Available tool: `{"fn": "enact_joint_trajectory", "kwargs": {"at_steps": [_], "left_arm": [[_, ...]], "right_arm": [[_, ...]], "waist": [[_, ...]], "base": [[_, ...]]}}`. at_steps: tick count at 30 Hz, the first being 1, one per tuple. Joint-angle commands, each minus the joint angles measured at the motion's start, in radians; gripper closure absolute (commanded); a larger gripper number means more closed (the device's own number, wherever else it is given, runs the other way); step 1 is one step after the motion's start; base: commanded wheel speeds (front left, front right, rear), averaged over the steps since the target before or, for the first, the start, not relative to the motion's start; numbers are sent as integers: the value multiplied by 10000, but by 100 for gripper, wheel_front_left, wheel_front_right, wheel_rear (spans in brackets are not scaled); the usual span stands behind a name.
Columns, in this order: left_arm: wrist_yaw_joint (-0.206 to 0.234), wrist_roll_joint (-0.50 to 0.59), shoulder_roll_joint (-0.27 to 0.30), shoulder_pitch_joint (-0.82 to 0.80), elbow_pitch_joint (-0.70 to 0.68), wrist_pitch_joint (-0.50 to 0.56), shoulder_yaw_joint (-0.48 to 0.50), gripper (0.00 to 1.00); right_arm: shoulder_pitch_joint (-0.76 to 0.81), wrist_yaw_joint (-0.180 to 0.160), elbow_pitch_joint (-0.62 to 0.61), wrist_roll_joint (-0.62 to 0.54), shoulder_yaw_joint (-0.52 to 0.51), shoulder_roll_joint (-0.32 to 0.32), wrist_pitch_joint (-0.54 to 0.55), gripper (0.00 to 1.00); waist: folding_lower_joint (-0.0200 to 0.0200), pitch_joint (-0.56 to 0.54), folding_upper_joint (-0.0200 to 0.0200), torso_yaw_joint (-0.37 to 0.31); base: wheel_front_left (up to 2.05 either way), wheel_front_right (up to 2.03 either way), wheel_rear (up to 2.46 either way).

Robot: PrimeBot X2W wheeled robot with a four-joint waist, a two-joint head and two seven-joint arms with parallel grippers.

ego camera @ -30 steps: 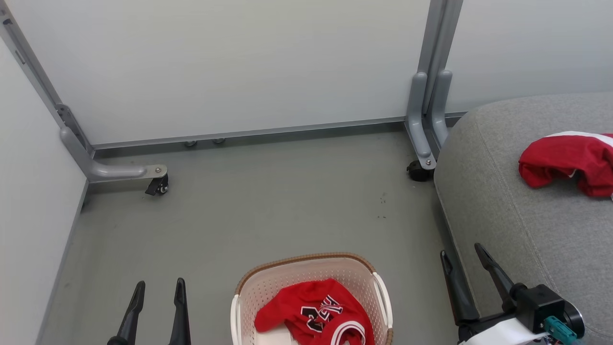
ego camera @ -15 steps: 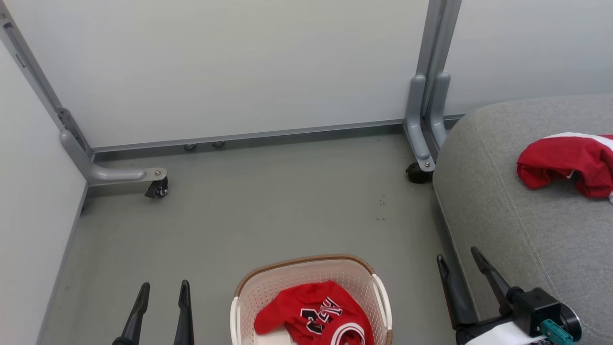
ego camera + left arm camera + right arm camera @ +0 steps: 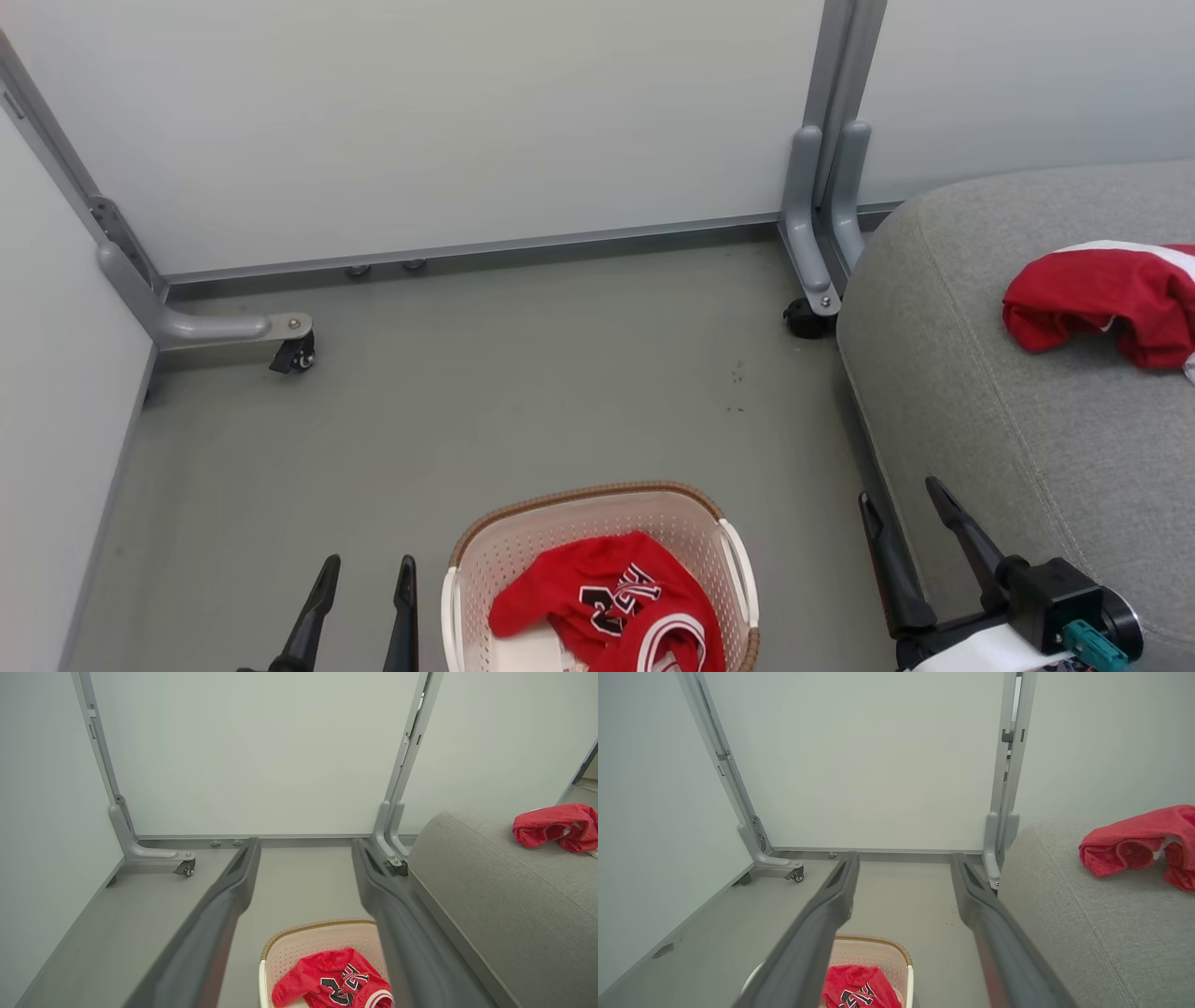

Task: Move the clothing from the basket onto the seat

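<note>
Two red garments lie well apart: the lettered jersey (image 3: 607, 602) sits crumpled in the cream basket (image 3: 579, 493) on the grey floor (image 3: 513, 392), and the garment with the white band (image 3: 1092, 299) rests on the grey seat cushion (image 3: 980, 401). The left gripper (image 3: 369, 562) hovers just left of the basket, and the right gripper (image 3: 901, 492) hangs between basket and seat cushion. Both have their jaws spread wide, holding nothing.

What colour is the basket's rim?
Brown, woven-look, on the cream basket; clearest in the head view.
</note>
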Motion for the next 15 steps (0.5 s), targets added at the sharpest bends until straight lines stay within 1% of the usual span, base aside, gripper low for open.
{"fn": "enact_joint_trajectory", "kwargs": {"at_steps": [1, 6, 10, 15], "left_arm": [[-51, 60, 4, -277, 62, -4, -102, 0], [-69, 196, 5, -807, 380, -5, -615, 0], [-75, 355, 65, -1862, 635, -4, -1321, 0], [-78, 265, 464, -3459, 1424, -2, -2314, 0]], "right_arm": [[3, -18, -62, 65, -57, -64, -49, 0], [-307, -18, -253, 192, -288, -46, -47, 0], [-930, -18, -527, 204, -525, -45, -47, 0], [-1851, -16, -812, 195, -724, -42, -47, 0]], "waist": [[1, 264, 0, -87], [1, 1095, 0, -254], [1, 2420, 0, -303], [1, 3989, 0, -406]], "base": [[0, 0, 0], [0, 0, 0], [0, 0, 0], [0, 0, 0]]}}
